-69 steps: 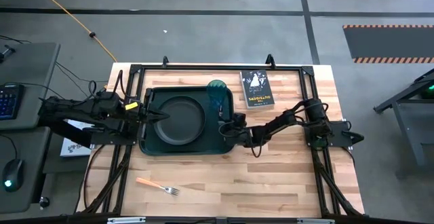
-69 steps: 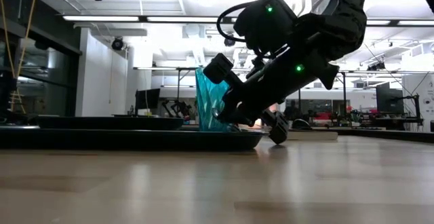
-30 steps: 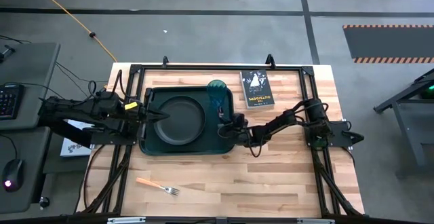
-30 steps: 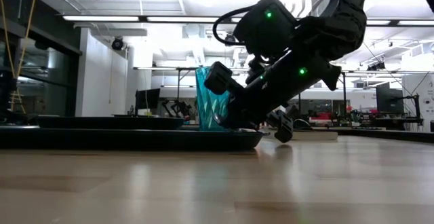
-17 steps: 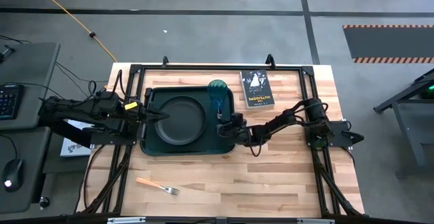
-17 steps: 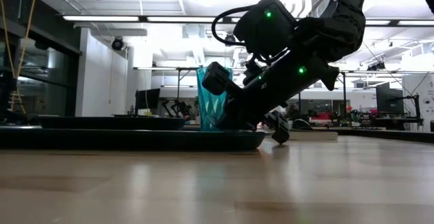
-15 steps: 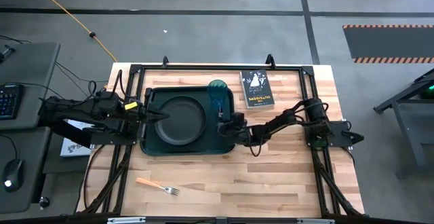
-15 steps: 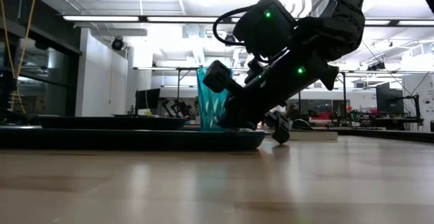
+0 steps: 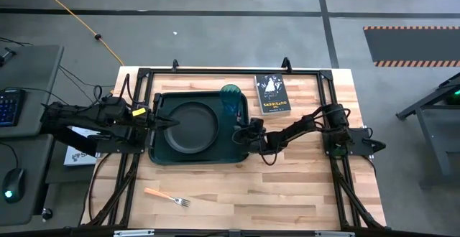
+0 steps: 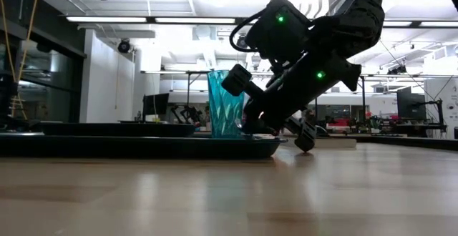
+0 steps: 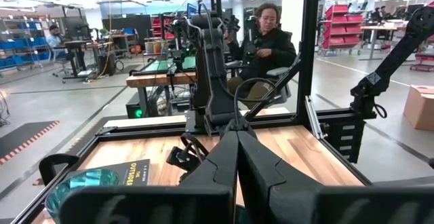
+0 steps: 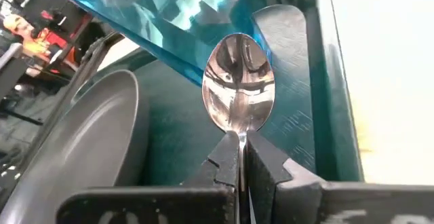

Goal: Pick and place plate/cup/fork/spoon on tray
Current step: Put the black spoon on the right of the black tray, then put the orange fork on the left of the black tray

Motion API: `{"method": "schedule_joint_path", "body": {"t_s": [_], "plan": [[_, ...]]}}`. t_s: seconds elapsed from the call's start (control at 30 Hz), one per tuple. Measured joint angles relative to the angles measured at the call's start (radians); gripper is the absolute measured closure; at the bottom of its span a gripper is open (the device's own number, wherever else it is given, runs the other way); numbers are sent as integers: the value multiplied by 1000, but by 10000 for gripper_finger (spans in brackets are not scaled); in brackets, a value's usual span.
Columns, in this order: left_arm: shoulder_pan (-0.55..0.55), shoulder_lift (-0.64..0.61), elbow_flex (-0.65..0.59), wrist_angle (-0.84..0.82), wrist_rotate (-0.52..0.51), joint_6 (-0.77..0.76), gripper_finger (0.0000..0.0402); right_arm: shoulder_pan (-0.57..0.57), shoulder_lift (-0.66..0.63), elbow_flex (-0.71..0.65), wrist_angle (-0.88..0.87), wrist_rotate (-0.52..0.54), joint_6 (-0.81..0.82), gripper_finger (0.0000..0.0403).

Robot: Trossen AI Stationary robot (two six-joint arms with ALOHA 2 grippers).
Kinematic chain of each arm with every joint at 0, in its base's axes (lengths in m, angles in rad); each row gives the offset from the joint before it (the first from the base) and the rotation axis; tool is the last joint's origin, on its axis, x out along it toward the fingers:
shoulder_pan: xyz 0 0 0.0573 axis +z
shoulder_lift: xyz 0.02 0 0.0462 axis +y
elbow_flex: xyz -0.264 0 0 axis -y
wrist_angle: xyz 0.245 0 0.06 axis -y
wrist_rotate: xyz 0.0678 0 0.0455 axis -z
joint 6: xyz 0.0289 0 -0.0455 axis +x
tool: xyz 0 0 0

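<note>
You get one overhead view straight down; one level at tabletop height; two wrist views, the left wide and the right close, sharing the cup [image 12: 169,20] [image 11: 74,183]

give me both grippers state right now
left gripper: shut, holding nothing, at the tray's left edge.
right gripper: shut on the spoon, over the tray beside the cup.

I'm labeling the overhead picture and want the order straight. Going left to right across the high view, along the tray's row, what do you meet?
Left hand, shut → black plate on the green tray → teal cup → right hand, shut on the spoon → black book.
</note>
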Motion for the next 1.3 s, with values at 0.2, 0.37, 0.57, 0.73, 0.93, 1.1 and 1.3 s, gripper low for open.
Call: {"method": "schedule_joint_path", "body": {"t_s": [0.2, 0.37, 0.57, 0.73, 0.93, 1.1, 1.3], "plan": [[0, 0, 0, 1, 0, 0, 402, 0, 0, 0, -29, 0, 11, 401], [0, 0, 0, 1, 0, -5, 401, -3, 0, 0, -32, 1, 12, 400], [0, 0, 0, 1, 0, -6, 401, -3, 0, 0, -32, 2, 13, 383], [0, 0, 0, 1, 0, -7, 402, -3, 0, -1, -32, 2, 12, 364], [0, 0, 0, 2, 0, -7, 401, -3, 0, -1, -32, 1, 12, 341], [0, 0, 0, 1, 0, -7, 402, -3, 0, -1, -30, 4, 10, 326], [0, 0, 0, 0, 0, -7, 402, -2, -60, -8, -86, -3, -140, 305]]}}
